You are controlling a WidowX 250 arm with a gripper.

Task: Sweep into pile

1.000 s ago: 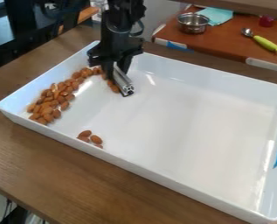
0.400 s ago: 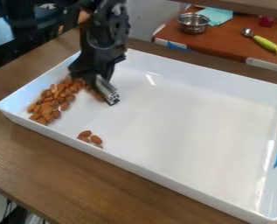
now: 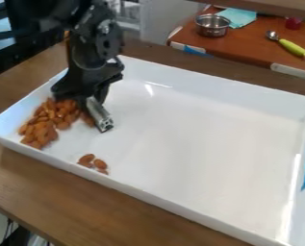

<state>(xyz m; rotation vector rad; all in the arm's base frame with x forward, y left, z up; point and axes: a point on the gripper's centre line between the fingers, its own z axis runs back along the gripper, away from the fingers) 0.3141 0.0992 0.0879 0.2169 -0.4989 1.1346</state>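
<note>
Your gripper (image 3: 92, 98) is at the left end of the white tray (image 3: 193, 129), closed on a short metal bar (image 3: 100, 115) that slants down toward the tray floor. Almonds: main pile (image 3: 41, 126) sits in the left part of the tray, most of it left of the bar, a few right up beside it. Mostly done, I'd say: the bulk is bunched into one heap, though its edges are loose and it trails toward the gripper.

Left to do: a small almond cluster (image 3: 100, 164) by the near wall, to the right of the pile and apart from it. You'd likely need to finish this push, lift, set the bar down right of those strays and sweep left along the near wall. Watch that wall; strays could slip past the bar's end or get pinned. Can't tell how many almonds your gripper hides.
</note>
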